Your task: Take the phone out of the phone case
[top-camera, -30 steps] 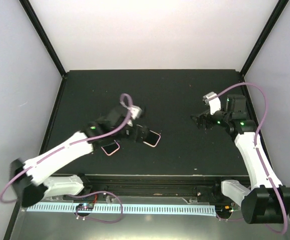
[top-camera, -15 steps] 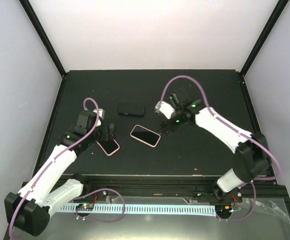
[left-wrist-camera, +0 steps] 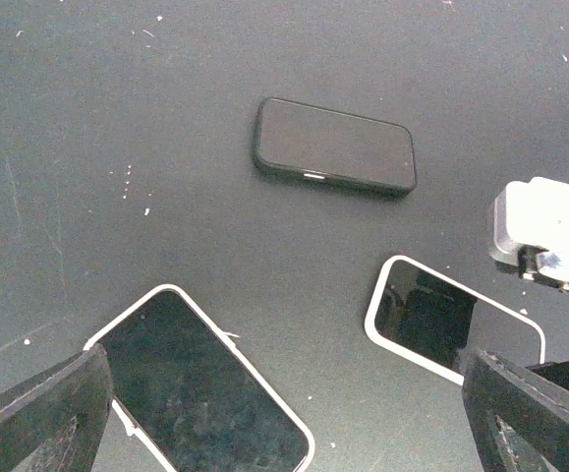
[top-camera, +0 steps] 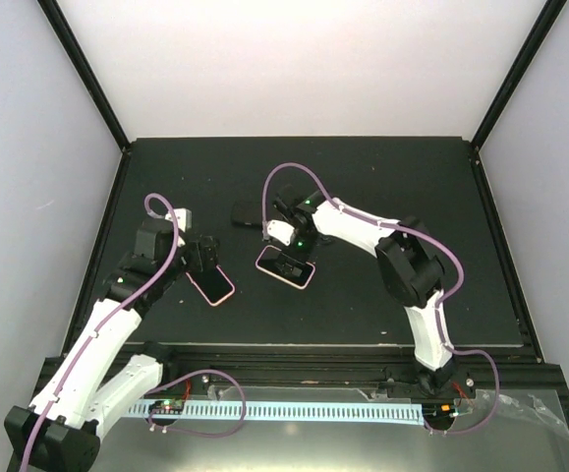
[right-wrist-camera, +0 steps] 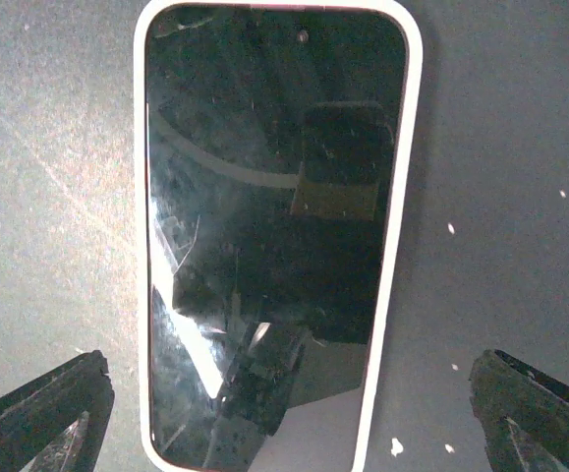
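At the left, the left end effector hangs with its fingers spread wide and nothing between them, just above the far end of the left phone, which lies flat, screen up, in a pale case on the counter. Farther back lies a dark box, also flat and apart from the others; I would leave it alone. To its right the middle phone lies screen up in its own pale case, and this is most likely the one to free, since the right end effector hovers directly over it, fingers spread to either side and gripping nothing. The step in hand looks like the approach before a grasp. To do it well, the right should come down centred on the middle phone so that its fingers straddle the case's long edges evenly. It should close on the rim rather than the glass, which looks slick and would let the pads slide. The left should then pin or peel one corner of the case, working against the right so the phone does not simply skate over the counter. Lifting one corner first, not the whole edge, should let the soft rim give way gradually.
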Tool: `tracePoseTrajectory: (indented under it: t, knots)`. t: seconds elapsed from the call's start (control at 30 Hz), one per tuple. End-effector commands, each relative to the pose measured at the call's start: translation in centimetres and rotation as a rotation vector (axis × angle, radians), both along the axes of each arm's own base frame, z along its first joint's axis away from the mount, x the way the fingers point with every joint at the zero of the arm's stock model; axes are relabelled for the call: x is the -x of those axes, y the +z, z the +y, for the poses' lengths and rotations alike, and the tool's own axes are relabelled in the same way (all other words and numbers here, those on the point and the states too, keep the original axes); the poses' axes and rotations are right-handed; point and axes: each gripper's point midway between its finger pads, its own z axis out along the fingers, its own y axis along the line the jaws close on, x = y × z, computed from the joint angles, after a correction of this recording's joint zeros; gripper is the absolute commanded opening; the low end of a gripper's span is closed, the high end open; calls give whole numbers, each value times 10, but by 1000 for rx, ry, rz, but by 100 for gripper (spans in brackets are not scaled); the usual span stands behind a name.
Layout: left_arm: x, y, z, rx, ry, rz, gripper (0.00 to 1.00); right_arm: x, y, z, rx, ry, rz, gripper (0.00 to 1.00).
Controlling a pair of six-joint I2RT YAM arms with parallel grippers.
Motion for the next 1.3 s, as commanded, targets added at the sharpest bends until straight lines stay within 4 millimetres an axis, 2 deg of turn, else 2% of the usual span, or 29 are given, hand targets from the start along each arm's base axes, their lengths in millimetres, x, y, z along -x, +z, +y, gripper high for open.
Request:
tracePoseTrajectory:
  t: [0.0, 0.17, 0.5, 0.73, 0.8, 0.93, 1.0, 1.13, 1.2, 1.27]
  knots:
    - [-5, 18, 6, -7, 28, -59, 99, 6, -6, 8, 27, 9, 60, 100]
    - [-6, 18, 8, -18, 33, -58, 99, 11, -15, 10, 61, 17, 88, 100]
    - [-6, 15, 8, -24, 32, -46, 99, 15, -38, -1, 230, 13, -21, 100]
    - [-8, 14, 11, -34, 46, -46, 99, 20, -52, -1, 266, 3, -31, 100]
    - [-8, 13, 11, -37, 48, -43, 99, 19, -56, -1, 271, -5, -29, 97]
    - [-10, 10, 13, -42, 56, -31, 99, 18, -60, -1, 265, -24, -30, 82]
    - [-11, 6, 12, -40, 57, -18, 99, 20, -52, 0, 233, -34, -41, 79]
    - [-14, -2, 4, -1, 32, 22, 99, 27, -11, 3, 79, -23, -76, 73]
    - [-13, -4, -11, 49, -35, 40, 99, 30, 18, 2, -17, -28, -109, 71]
    - [-10, -1, -35, 131, -152, 42, 99, 33, 43, -3, -118, -36, -135, 71]
